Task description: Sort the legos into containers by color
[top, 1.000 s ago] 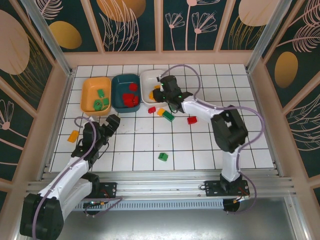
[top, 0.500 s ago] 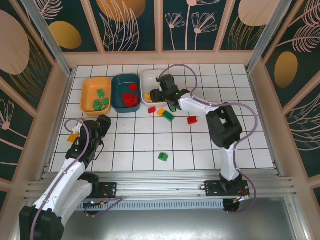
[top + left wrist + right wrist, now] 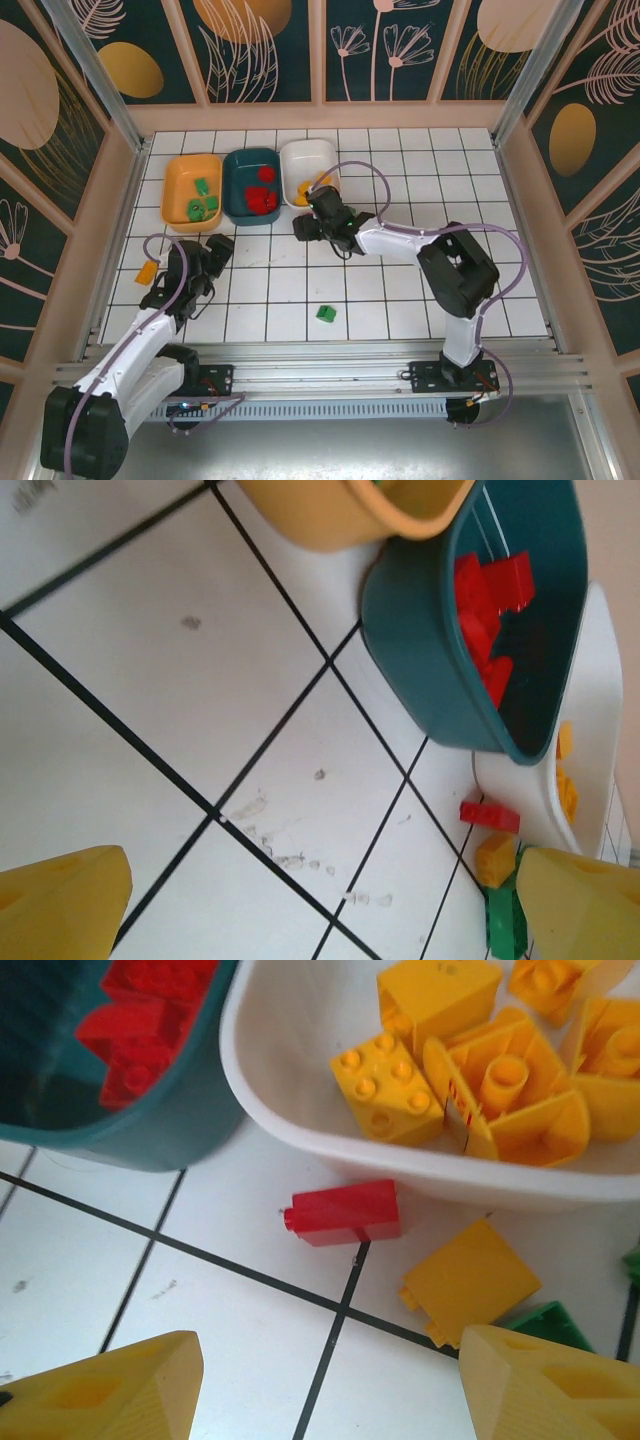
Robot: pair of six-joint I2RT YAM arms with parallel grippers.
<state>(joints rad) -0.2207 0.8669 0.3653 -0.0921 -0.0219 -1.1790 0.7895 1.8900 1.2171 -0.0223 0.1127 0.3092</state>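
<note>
Though left fingers, right fingers wide, empty: oblong red lego beside white tray.

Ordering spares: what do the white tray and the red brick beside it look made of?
White tray: probably moulded plastic, smooth and faintly glossy, judging by its rounded rim. Red brick: apparently hard plastic, satin finish, crisp moulded edges.
</note>
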